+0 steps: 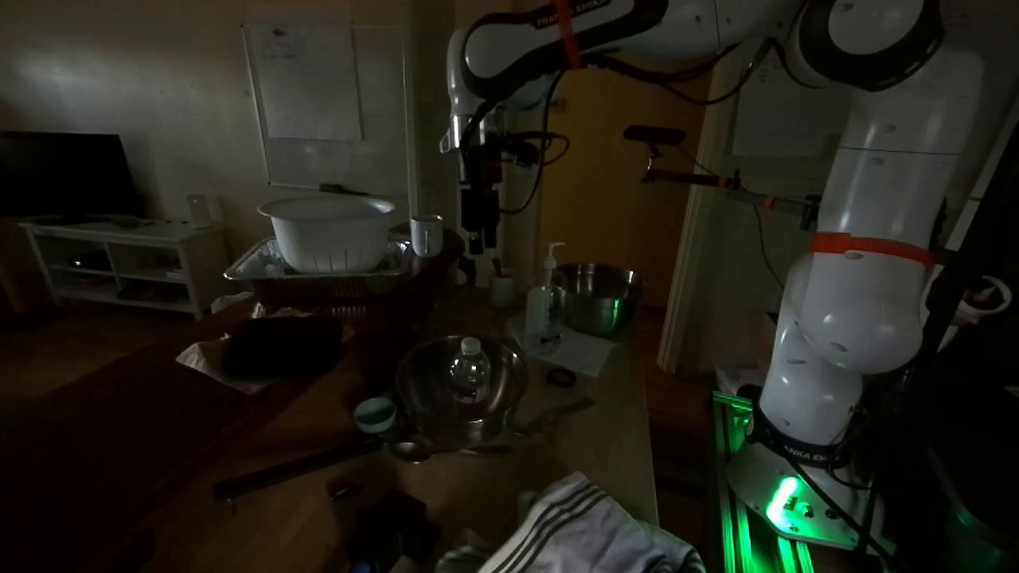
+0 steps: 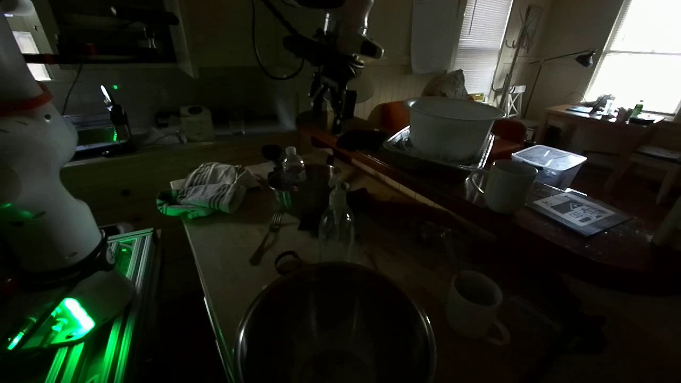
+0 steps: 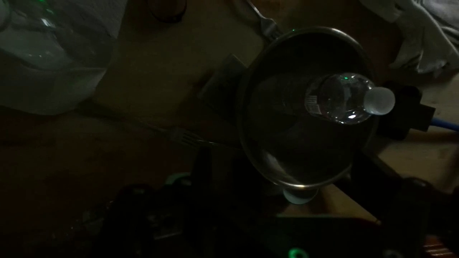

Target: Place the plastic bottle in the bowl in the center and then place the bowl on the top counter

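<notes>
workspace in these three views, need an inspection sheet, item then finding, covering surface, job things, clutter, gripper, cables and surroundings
Surface: wooden table, dimly lit, much detail lost in shadow.
Spills: nothing seen, as far as the light allows.
Plastic bottle: white-capped, looks upright, inside the steel bowl.
Steel bowl: on the table, not yet on the raised counter.
Clutter: striped towel, pump bottle, second metal bowl, spoon, fork, small cup.
Gripper: jaws apart, nothing held, hangs above the table.
Cables: black cable loops below the arm; blue strand, probably a cable, at the wrist view's edge.
Surroundings: raised counter bears a white tub in a foil tray; television farther back.
</notes>
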Robot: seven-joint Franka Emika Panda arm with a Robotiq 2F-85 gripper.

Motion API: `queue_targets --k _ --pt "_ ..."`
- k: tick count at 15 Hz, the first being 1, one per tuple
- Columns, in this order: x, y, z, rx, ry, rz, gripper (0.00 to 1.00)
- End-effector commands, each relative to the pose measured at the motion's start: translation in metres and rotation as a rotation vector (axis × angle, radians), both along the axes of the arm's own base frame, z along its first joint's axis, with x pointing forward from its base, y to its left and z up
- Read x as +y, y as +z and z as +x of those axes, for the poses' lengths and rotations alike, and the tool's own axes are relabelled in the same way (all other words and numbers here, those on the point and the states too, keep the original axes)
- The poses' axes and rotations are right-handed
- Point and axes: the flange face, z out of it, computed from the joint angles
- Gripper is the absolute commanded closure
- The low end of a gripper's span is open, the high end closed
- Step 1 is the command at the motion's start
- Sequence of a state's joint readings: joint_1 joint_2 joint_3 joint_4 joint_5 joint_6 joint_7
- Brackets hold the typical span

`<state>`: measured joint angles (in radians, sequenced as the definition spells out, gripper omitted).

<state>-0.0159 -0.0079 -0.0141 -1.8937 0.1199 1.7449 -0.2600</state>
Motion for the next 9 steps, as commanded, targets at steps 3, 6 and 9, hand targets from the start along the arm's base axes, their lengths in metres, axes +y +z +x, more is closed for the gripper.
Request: queue_targets --k 3,6,9 --pt "-0.023 -0.035 0.025 -0.116 -0.072 0.02 0.0" --pt "-0.032 -0.072 0.044 -0.142 -0.113 -0.014 0.0" --pt "-0.037 -0.089 0.049 -0.13 -0.133 -0.028 0.0"
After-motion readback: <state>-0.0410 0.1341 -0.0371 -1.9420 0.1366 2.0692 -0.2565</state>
